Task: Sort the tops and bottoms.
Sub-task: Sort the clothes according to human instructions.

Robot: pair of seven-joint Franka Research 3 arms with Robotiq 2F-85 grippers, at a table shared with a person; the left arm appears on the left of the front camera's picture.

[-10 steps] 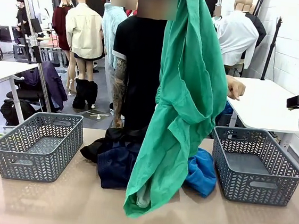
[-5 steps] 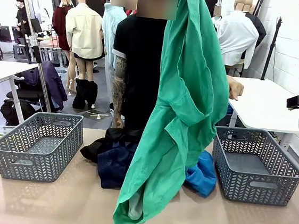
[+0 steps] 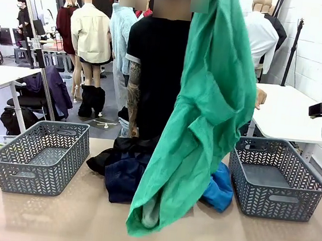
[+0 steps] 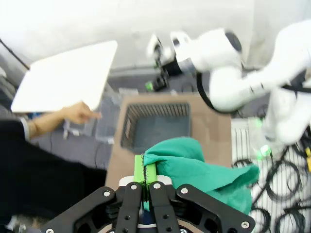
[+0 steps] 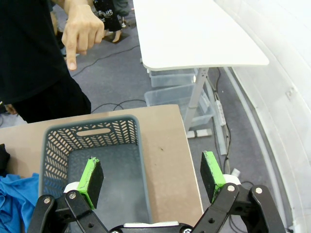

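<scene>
The emerald green garment (image 3: 201,119) hangs high over the middle of the table, its lower end just above the tabletop. My left gripper (image 4: 146,171) is shut on the green garment's (image 4: 194,165) top edge. Behind it a pile holds the black garment (image 3: 117,149), the navy one (image 3: 123,177) and the bright blue one (image 3: 221,188). My right gripper (image 5: 151,174) stands open and holds nothing above the right grey basket (image 5: 56,145). A corner of the bright blue garment (image 5: 14,201) lies beside that basket.
A grey lattice basket (image 3: 39,156) stands at the table's left and another (image 3: 276,178) at its right. A person in black (image 3: 160,68) stands at the far side, one hand (image 5: 82,31) pointing down toward the right basket. A white table (image 5: 194,34) stands beyond.
The hanging green garment has swung and shifted a little to the right. The person has stepped slightly right, and the pointing hand is now partly behind the cloth.
</scene>
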